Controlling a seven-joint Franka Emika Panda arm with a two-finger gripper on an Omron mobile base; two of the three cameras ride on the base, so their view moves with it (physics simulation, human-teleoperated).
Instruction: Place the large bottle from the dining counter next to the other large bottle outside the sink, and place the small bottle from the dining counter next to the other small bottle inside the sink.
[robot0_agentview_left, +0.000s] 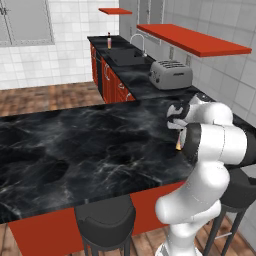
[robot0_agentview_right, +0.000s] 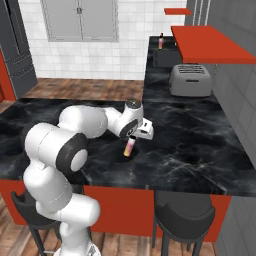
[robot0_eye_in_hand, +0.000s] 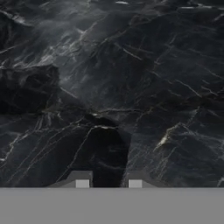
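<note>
A pink-and-orange bottle (robot0_agentview_right: 129, 147) leans to one side on the black marble dining counter (robot0_agentview_right: 190, 145), near its front edge. My gripper (robot0_agentview_right: 131, 140) points down over it and is not holding it. In the left base view my forearm hides most of the bottle (robot0_agentview_left: 178, 145), and only an orange sliver shows. Whether it is the large or the small one I cannot tell. My fingertips (robot0_eye_in_hand: 82, 183) stand apart over dark marble in the hand view. Another bottle (robot0_agentview_left: 109, 41) stands on the far counter beside the sink (robot0_agentview_left: 125, 55).
A silver toaster (robot0_agentview_left: 171, 74) sits on the side counter between the sink and the dining counter. A red shelf (robot0_agentview_left: 192, 39) hangs over that counter. Black stools (robot0_agentview_left: 105, 220) stand under the dining counter's front edge.
</note>
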